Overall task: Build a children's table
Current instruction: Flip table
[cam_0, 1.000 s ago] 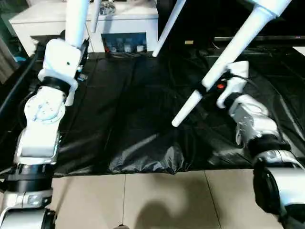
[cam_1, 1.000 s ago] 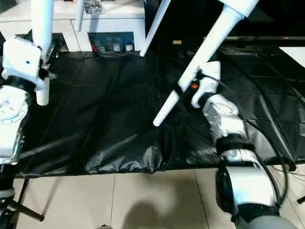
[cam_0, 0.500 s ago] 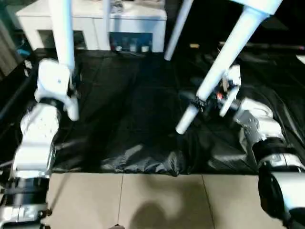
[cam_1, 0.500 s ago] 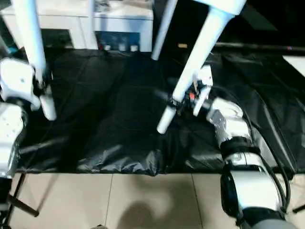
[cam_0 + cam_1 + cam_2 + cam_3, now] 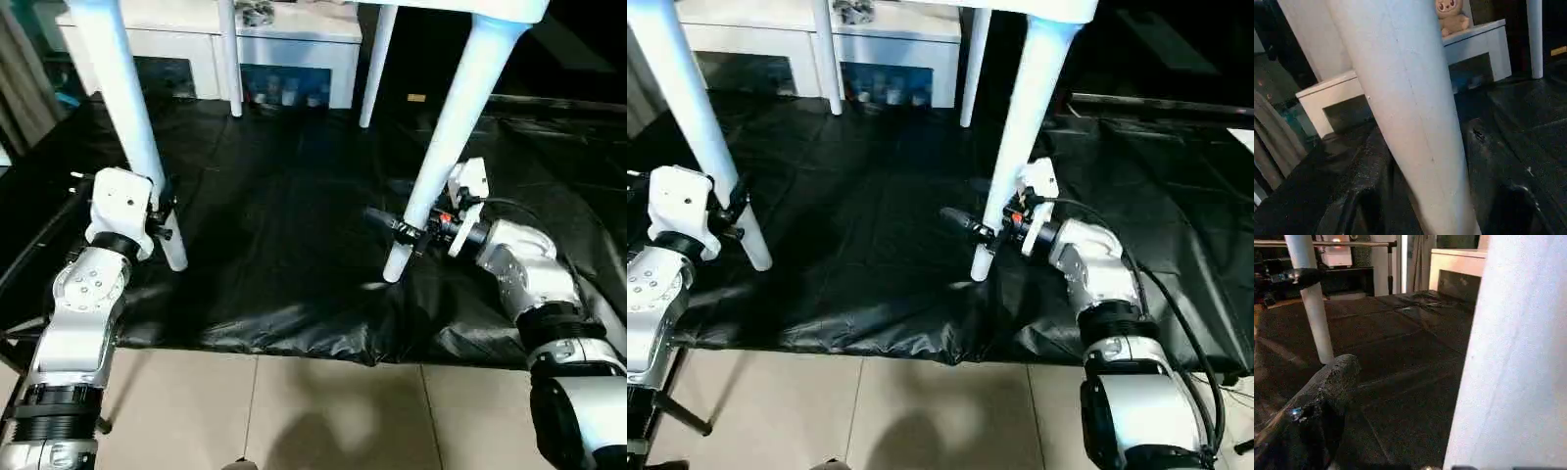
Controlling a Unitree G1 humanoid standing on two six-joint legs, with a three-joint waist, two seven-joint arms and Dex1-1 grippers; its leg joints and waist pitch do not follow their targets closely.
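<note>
Here we see the children's table (image 5: 470, 8) standing on its four white legs over the large black-draped table (image 5: 294, 196), its white top showing at the upper edge of the head views. Our left gripper (image 5: 165, 220) is clamped around the near left leg (image 5: 132, 127) close to its lower end; in the left wrist view that leg (image 5: 1410, 117) runs right between the two dark fingers (image 5: 1359, 215), which press on either side of it. The foot of this leg rests on the black cover just below the gripper.

Our right gripper (image 5: 994, 230) sits at the near right leg (image 5: 1019, 127), low down near its foot. Its jaws are spread wide: one black finger (image 5: 960, 223) sticks out past the leg on the far side, and in the right wrist view we see that finger (image 5: 1322, 391) standing clear of the leg (image 5: 1513, 357), with a gap of black cover between them. The other finger is hidden behind the leg, so we cannot tell whether it touches. The leg's foot rests on the cover.

The two far legs (image 5: 230, 59) stand further back on the cover. Behind them is a white cabinet (image 5: 294, 39), and on it, in the left wrist view, sits a small plush toy (image 5: 1449, 14). Light floor tiles (image 5: 323, 411) show at the near edge.
</note>
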